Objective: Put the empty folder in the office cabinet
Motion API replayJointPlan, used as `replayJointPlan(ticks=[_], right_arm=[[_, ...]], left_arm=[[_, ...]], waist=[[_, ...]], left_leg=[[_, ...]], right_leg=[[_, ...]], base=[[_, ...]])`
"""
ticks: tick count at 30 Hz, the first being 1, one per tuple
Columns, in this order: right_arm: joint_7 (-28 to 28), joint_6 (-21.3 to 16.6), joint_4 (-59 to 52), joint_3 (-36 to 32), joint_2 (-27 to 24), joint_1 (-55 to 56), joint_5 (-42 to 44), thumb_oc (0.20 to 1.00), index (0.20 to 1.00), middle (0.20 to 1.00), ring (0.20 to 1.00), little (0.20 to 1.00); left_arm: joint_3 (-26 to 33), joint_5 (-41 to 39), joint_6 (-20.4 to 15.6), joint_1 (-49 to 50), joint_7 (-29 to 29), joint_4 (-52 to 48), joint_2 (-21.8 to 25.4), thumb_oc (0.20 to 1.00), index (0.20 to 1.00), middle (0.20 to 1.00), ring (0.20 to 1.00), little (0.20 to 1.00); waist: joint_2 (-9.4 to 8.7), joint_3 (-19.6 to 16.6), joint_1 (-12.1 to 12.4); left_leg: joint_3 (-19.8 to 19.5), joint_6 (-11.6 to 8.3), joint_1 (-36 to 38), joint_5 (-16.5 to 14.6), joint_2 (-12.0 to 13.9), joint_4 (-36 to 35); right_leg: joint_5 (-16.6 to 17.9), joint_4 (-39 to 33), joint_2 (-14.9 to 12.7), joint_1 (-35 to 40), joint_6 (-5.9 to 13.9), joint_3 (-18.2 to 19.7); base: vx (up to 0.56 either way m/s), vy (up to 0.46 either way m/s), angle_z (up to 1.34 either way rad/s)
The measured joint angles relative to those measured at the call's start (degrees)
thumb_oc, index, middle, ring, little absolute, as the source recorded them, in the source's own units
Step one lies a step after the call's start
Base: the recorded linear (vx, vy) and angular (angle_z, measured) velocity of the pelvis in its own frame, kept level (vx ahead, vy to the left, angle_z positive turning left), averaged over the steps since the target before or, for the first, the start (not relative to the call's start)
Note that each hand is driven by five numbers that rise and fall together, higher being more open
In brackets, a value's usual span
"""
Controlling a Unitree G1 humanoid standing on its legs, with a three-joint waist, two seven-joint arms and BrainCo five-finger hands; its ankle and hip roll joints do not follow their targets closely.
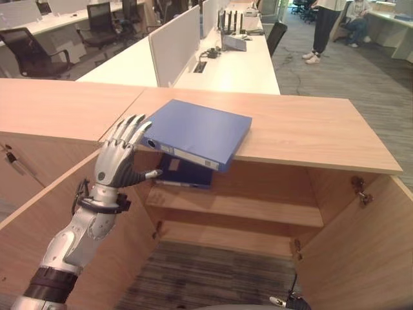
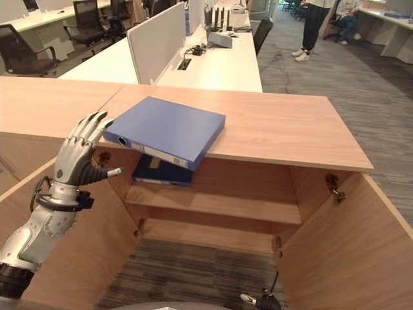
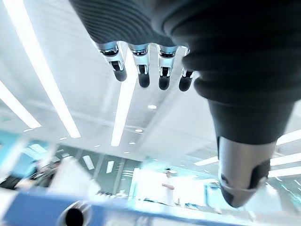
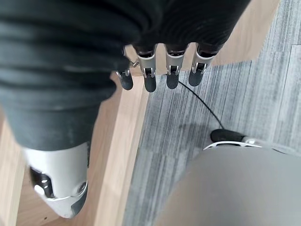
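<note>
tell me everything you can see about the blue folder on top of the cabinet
The blue folder is a thick ring binder with a plain matte cover, closed, lying flat on the wooden cabinet top. It sits turned at an angle, its spine with a round finger hole and a pale label strip jutting past the front edge above the open compartment. The left hand, fingers straight, is at its spine corner; contact is unclear.
</note>
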Motion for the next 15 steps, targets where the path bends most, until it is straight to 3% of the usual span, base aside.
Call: replayJointPlan(ticks=[7,15], right_arm=[[0.7,-0.3,0.0,0.1,-0.6,0.1,0.1,1.0,1.0,1.0,1.0,1.0],[0.7,-0.3,-0.1,-0.1,-0.6,-0.1,0.3,1.0,1.0,1.0,1.0,1.0]], left_arm=[[-10.5,5.6,0.4,-9.0,-0.1,0.7,5.1,1.0,1.0,1.0,1.0,1.0],[-19.6,7.5,0.6,-12.6,-2.5,7.2,4.1,1.0,1.0,1.0,1.0,1.0]], waist=[[0.86,-0.9,-2.2],[1.12,-1.1,-4.8]], left_leg=[[1.5,-0.03,0.2,0.0,0.1,0.0],[3.5,-0.03,0.2,0.0,0.1,0.0]], right_leg=[[0.5,0.0,0.1,-0.6,0.35,1.1],[1.2,0.0,0.0,-2.0,0.09,3.0]], base=[[0.01,0.011,-0.1],[0.0,0.016,-0.14]])
